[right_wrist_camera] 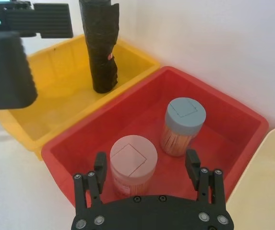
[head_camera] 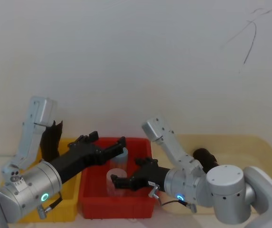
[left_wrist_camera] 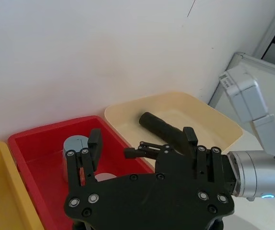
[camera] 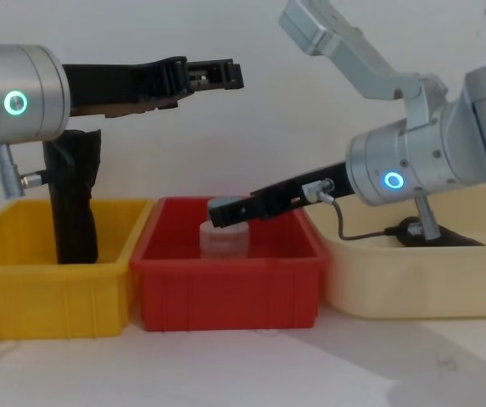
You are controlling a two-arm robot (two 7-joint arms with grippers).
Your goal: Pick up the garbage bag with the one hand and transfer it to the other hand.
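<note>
Below, pale tabletop against bare white wall; left hand (camera: 226, 75) and right hand (right_wrist_camera: 147, 165) both spread wide, empty.

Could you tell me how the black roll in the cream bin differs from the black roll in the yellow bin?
The garbage bag lies on its side in the cream bin; the ragged roll stands upright in the yellow bin. The garbage bag is smooth with a rounded end; the ragged roll is ribbed with a jagged top. Both are black rolls, and neither is held.
</note>
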